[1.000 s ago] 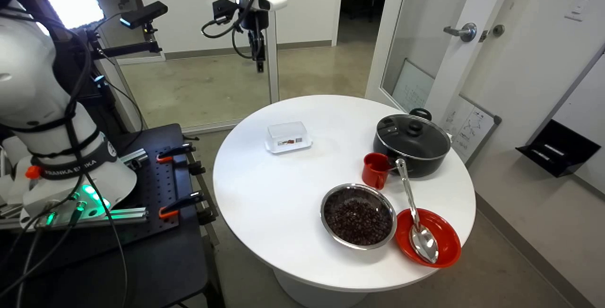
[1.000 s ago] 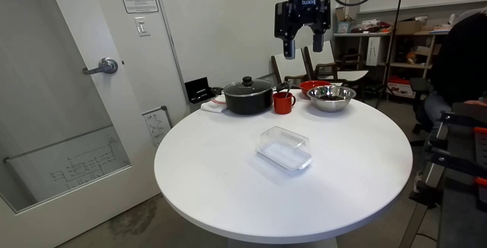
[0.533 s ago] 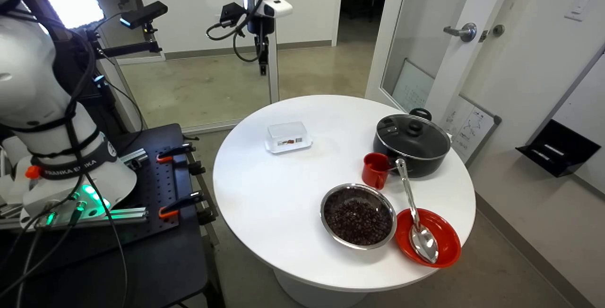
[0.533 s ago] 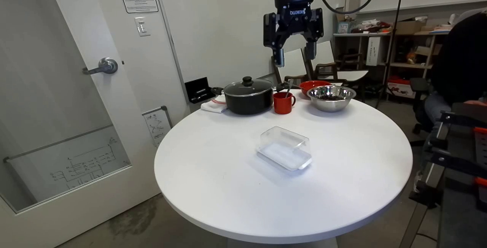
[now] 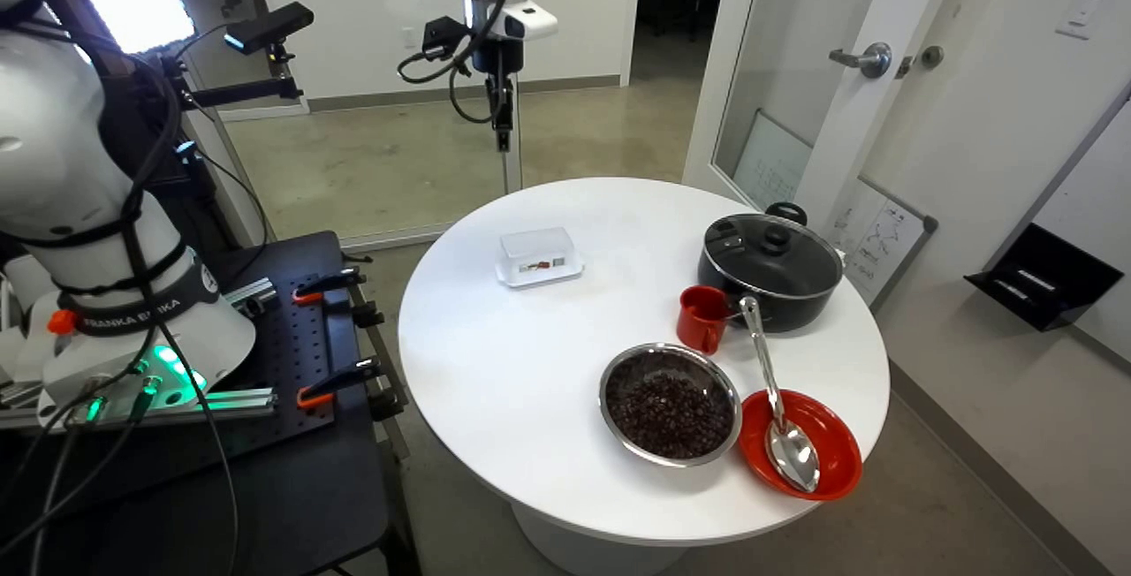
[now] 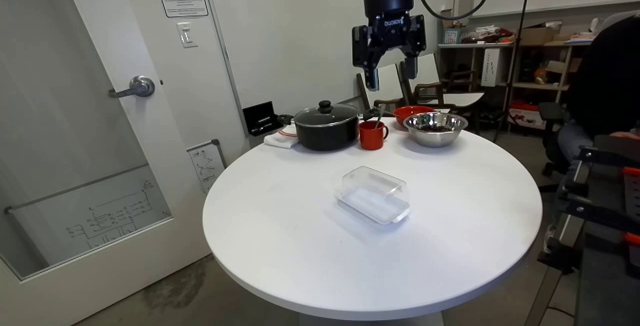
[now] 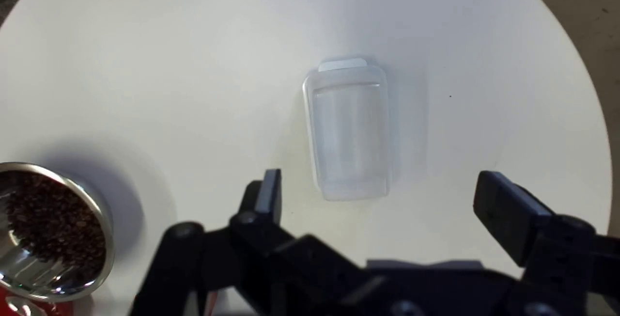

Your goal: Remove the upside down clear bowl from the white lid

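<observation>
Well, the colourless see-through rectangular bowl [image 6: 374,180] rested upside down on the flat white lid [image 5: 541,278], upon the round white desk [image 6: 300,256]. Higher than the lid, and well apart, hung the black two-fingered claw [image 6: 391,81] (spread wide, holding nothing); away from the lid stood a shiny metal bowl [image 6: 435,139].

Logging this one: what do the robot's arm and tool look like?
The arm is mostly white and rounded, with black cables, green lights and a dark band reading FRANKA EMIKA. The tool is black and angular, with two fingers and white Robotiq lettering.
</observation>
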Motion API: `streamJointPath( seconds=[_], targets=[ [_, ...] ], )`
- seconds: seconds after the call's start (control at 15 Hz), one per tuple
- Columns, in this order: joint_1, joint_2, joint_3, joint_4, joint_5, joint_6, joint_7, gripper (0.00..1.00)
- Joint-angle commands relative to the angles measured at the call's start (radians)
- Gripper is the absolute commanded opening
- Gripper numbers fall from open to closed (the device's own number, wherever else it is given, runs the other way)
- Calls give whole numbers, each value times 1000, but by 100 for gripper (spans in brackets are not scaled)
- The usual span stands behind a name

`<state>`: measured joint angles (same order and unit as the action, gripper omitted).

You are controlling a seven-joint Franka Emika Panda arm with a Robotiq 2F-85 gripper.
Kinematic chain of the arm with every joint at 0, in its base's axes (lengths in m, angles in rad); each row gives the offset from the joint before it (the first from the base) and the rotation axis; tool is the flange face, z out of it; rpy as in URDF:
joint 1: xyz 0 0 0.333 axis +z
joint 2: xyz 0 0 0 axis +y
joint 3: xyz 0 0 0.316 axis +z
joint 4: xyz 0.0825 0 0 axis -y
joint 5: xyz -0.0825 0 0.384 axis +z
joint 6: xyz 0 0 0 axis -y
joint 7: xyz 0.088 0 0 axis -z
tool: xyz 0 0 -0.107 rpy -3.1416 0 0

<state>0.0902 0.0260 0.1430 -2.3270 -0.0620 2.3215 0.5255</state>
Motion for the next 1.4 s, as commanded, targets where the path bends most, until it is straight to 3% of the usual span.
streamJointPath(
  seconds=[0.0,0.33,0.53,0.8,1.07,1.33],
  targets=[
    [-1,86,-32,62,-4,33,-87,100],
    [-23,195,-22,139,213,11,-452,100],
    [-18,237,-30,170,200,-21,-506,100],
    [31,286,-58,170,59,54,-395,100],
    [105,322,-111,159,-103,151,-159,100],
    [156,360,-152,170,-139,177,23,100]
  ],
)
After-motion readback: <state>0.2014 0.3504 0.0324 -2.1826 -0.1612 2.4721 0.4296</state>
